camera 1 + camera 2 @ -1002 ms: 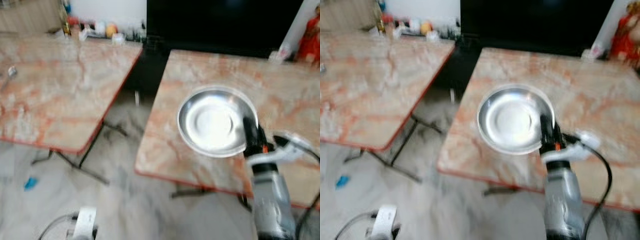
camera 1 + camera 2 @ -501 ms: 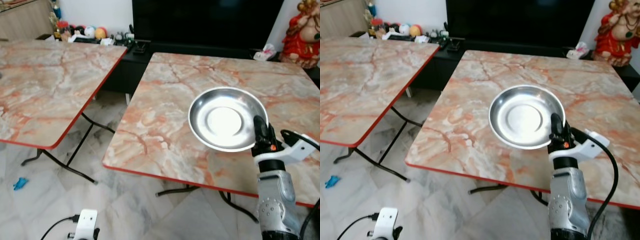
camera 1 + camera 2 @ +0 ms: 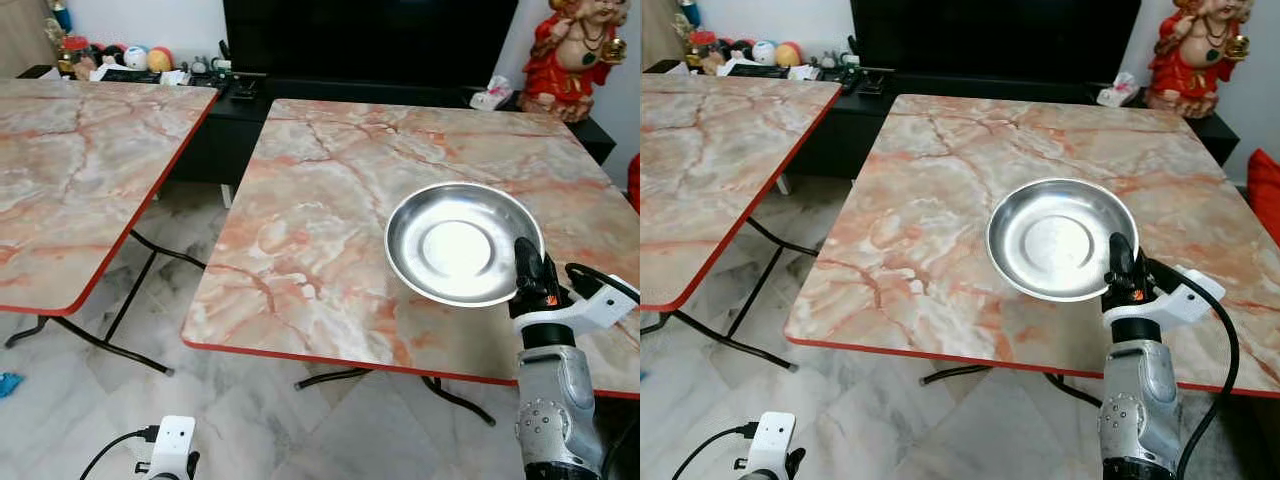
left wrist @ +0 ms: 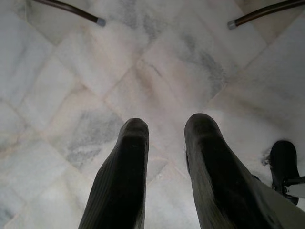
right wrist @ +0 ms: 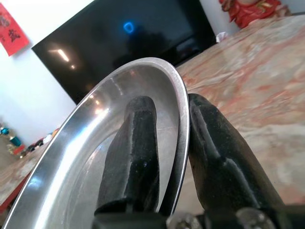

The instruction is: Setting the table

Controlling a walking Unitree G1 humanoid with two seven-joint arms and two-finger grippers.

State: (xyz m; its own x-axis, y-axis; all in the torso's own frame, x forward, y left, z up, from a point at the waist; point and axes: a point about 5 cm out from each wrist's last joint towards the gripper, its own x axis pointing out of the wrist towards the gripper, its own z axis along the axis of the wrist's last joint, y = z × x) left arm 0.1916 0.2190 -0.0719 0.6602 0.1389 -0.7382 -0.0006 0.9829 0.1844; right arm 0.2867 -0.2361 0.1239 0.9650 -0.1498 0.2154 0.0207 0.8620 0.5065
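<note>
Steel plate [image 3: 462, 243], rim clenched by the right gripper [image 3: 528, 272], hangs over the marble table [image 3: 330, 210]; left gripper [image 4: 164, 138] idles released above floor tiles [image 4: 71, 71].

Bright, even, sharp daylight; soft glare on the steel plate [image 3: 462, 243].
</note>
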